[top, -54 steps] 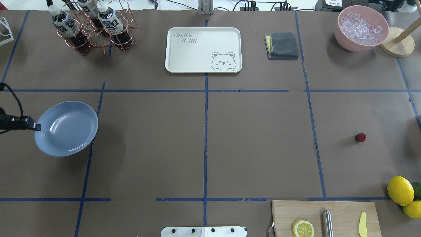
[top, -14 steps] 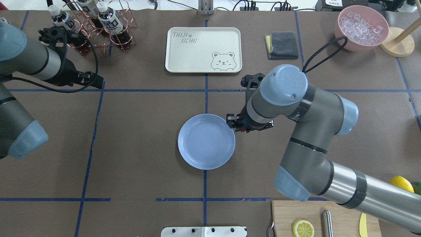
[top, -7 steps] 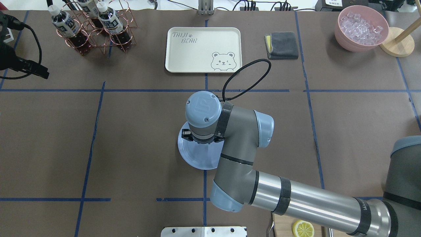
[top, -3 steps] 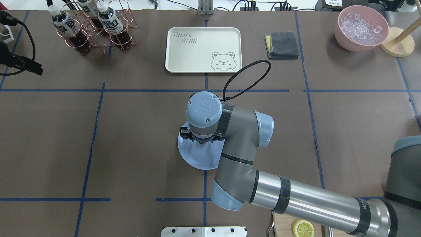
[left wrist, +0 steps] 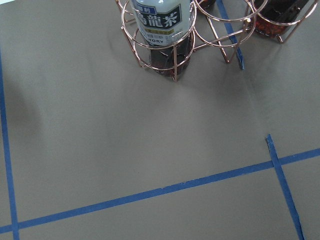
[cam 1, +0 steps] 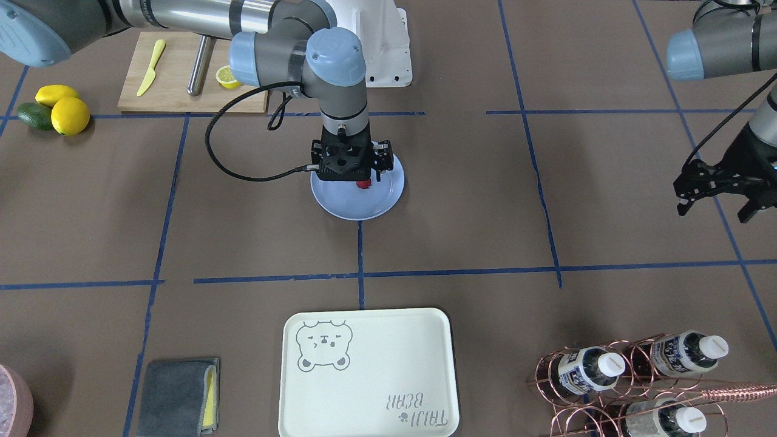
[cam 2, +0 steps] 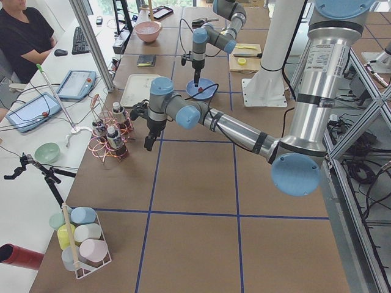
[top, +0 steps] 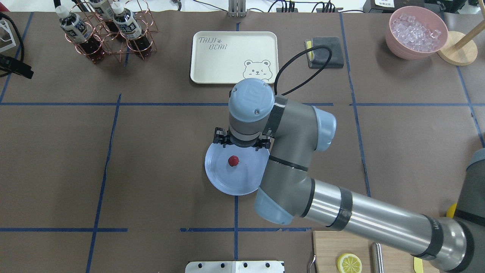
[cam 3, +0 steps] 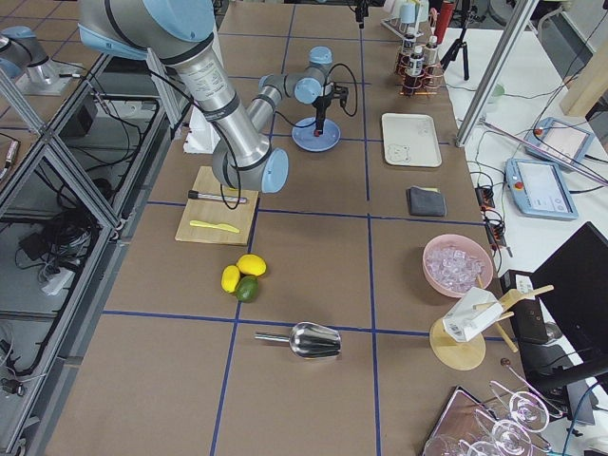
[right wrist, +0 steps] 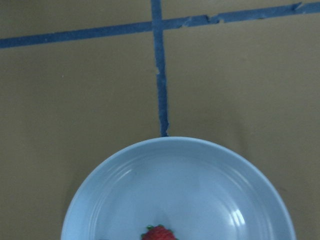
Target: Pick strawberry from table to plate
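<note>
**A:** Front view first: where is the strawberry?

**B:** It lies on the plate, near the middle and just under the right gripper. That gripper holds nothing, and it is wide open. The left gripper, at three o'clock, is spread and empty.

**A:** Overhead?

**B:** A bumpy, rounded berry on shallow, glossy blue. It could roll, so I'd lift straight up, slowly.

**A:** Right wrist?

**B:** A raised rim, the matte brown paper table, and blue tape at twelve.

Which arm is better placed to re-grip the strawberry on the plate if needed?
Right: the right gripper hangs open over the plate, by the strawberry; the left gripper is far off near the bottle rack.
</note>
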Robot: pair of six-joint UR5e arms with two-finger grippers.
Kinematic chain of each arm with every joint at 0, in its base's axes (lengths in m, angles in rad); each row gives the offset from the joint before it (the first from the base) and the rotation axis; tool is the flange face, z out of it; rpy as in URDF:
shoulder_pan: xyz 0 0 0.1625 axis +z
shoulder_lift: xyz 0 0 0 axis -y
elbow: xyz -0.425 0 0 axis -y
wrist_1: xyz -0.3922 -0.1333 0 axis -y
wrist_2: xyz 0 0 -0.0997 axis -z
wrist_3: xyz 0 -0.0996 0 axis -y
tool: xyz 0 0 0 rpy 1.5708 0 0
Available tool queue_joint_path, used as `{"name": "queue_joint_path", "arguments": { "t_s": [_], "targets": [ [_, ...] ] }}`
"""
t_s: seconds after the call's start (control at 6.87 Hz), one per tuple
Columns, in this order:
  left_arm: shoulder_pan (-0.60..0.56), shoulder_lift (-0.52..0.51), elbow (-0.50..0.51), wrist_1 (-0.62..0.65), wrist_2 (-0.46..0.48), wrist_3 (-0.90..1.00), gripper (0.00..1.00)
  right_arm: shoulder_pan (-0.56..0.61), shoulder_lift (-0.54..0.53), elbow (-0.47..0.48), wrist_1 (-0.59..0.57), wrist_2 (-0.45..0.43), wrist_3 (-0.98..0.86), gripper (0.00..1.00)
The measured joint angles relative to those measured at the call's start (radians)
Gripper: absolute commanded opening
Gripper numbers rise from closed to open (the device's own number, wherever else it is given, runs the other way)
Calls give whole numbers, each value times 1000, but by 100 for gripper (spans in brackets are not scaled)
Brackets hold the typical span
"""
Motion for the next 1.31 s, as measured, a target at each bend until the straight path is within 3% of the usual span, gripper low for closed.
{"name": "queue_joint_path", "arguments": {
  "t_s": [0.29, 0.58, 0.87, 1.31],
  "targets": [
    [-103, 8, 32, 60, -37, 164, 100, 122, -149, 232, -81, 85, -103, 100],
    [-187, 64, 96, 65, -145, 338, 100, 278, -321, 361, -94, 178, -317, 100],
    [-250, 114, 137, 63, -174, 423, 100, 481, -498, 394, -95, 278, -643, 100],
    [-306, 143, 194, 66, -243, 437, 100, 814, -697, 268, -92, 428, -1215, 100]
  ]
}}
